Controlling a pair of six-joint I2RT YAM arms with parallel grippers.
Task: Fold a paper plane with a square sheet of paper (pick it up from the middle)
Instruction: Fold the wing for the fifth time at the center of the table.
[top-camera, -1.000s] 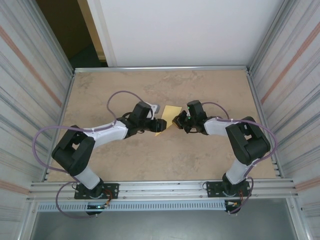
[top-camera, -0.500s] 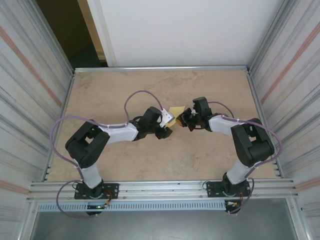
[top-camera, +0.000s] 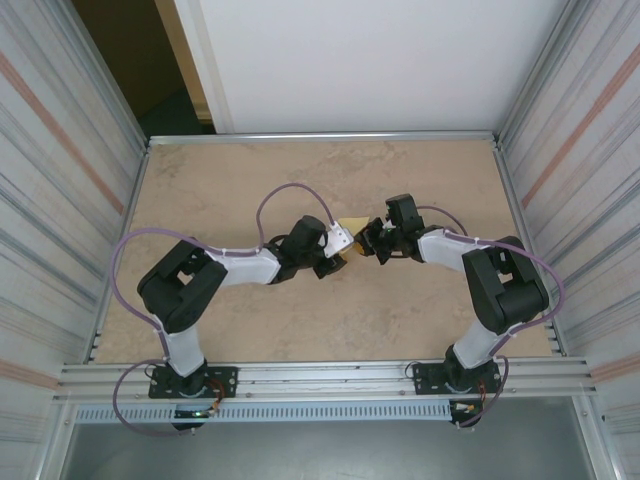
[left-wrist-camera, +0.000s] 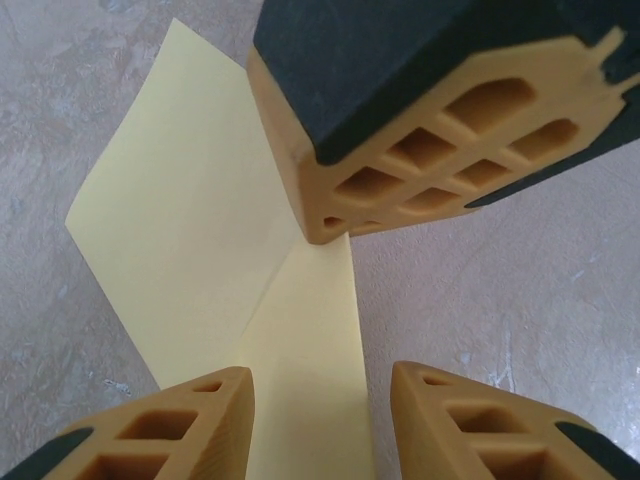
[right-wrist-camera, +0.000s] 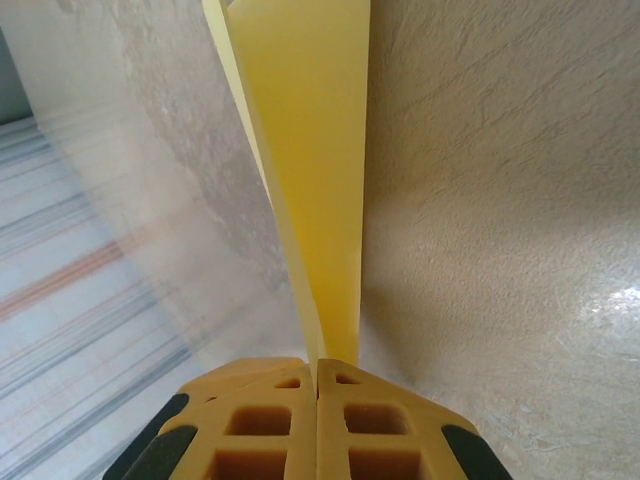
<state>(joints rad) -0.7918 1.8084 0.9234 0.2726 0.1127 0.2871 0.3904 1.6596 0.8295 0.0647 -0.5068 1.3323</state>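
Note:
The square sheet of paper (top-camera: 351, 226) is yellow and folded along a crease, and it stands lifted off the table at mid-table. My right gripper (right-wrist-camera: 318, 362) is shut on one edge of it, and the folded paper (right-wrist-camera: 310, 150) rises away from the fingers. In the left wrist view the right gripper's fingers (left-wrist-camera: 420, 160) pinch the sheet (left-wrist-camera: 190, 200) from above. My left gripper (left-wrist-camera: 320, 372) is open, its fingers astride a narrow folded strip with a gap on the right side only. The two grippers meet tip to tip, left gripper (top-camera: 338, 262) and right gripper (top-camera: 372, 243). The paper plane is only partly folded.
The beige stone-look tabletop (top-camera: 240, 180) is bounded by a metal rail (top-camera: 320, 137) at the back and corrugated walls (top-camera: 60, 200) on both sides. Purple cables (top-camera: 285, 195) loop above each arm.
My left arm has swung right and forward to the paper, and its jaws have narrowed round the strip. The right gripper has shifted slightly back with the paper still held.

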